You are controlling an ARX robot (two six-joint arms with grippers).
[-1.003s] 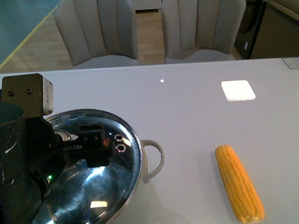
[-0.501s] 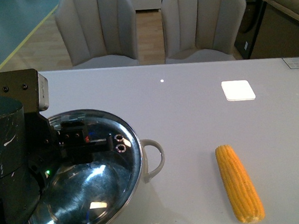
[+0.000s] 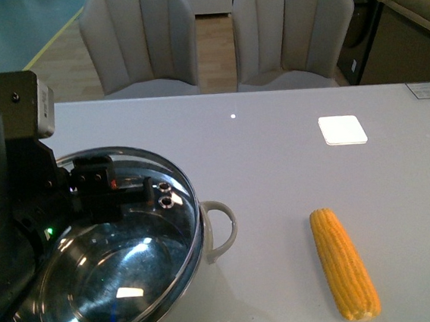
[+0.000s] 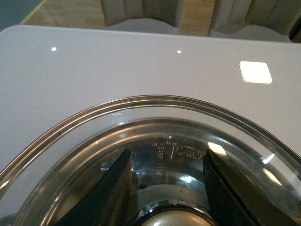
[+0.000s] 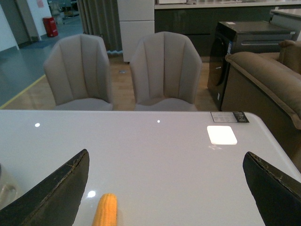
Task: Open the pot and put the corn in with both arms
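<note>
Glass lid [image 3: 121,292] clamped by knob [image 4: 167,219] in left gripper [image 4: 166,160], opening pot [image 3: 231,222]; next, lower wide-open right gripper [image 5: 165,179] onto corn [image 3: 344,263].

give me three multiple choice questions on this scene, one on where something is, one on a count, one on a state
1. Where does the corn lie relative to the pot?
A. inside it
B. on the table, to its right
C. on the floor

2. How many chairs stand behind the table?
A. two
B. one
C. four

3. How is the right pincer?
A. shut on the corn
B. shut, empty
C. open, holding nothing

Answers:
1 B, the cob rests on the bare tabletop, apart from the pot.
2 A, two pale chairs show side by side.
3 C, its jaws stand wide apart above the table.
</note>
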